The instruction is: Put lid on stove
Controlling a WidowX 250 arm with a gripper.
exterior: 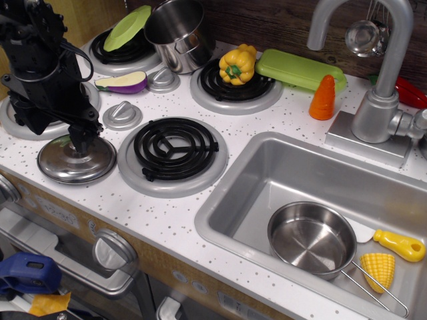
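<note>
The shiny, round steel lid point(75, 162) lies flat on the white speckled stove top point(220, 130) at the front left, just left of the front black coil burner point(175, 149). My black gripper point(84, 143) comes down from the upper left towards the lid's centre. Its fingers stand wide open over the knob and hide it. My arm covers much of the left burner point(19, 124).
A steel pot point(177, 33) and a flat green oval lid point(128, 28) sit at the back left. An eggplant point(122, 82), two grey dials point(123, 115), a yellow pepper point(237, 65), a green tray point(300, 70) and a carrot point(323, 98) are nearby. The sink point(267, 167) holds a pan point(311, 239).
</note>
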